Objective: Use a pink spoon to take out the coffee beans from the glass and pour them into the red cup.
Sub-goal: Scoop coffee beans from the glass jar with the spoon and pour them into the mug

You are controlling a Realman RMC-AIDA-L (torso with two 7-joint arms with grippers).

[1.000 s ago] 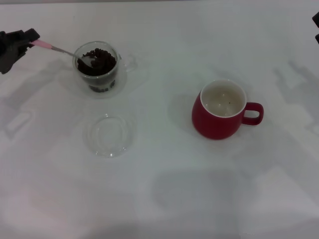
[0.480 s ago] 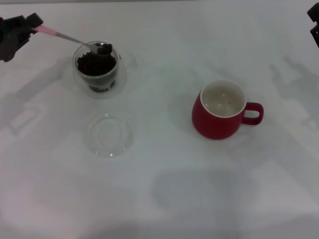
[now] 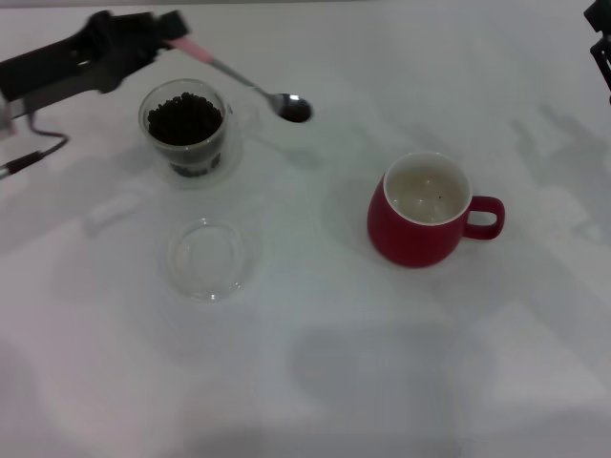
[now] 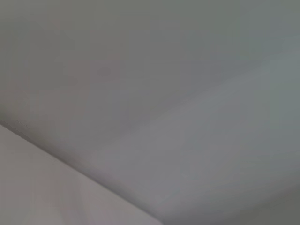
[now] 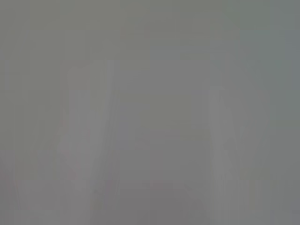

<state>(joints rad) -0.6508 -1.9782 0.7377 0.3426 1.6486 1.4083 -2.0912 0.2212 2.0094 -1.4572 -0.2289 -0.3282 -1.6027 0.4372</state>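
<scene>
- Slim pale-pink-handled pink spoon point(image 3: 239, 80) with a shiny metal bowl: light, stiff, likely slick; best held far back on the handle, kept level.
- Left claw point(image 3: 164, 32) pinches the handle's end; the bowl juts out past the clear double-walled glass point(image 3: 188, 130), on its side toward the red cup point(image 3: 421, 212).
- Bowl looks dark, likely loaded; any tilt would probably spill.
- Dark coffee beans point(image 3: 183, 116) heap inside the glass.
- Right claw point(image 3: 601, 38) is parked beyond the red cup, at the table point(image 3: 315, 382) edge; fingers unreadable.
</scene>
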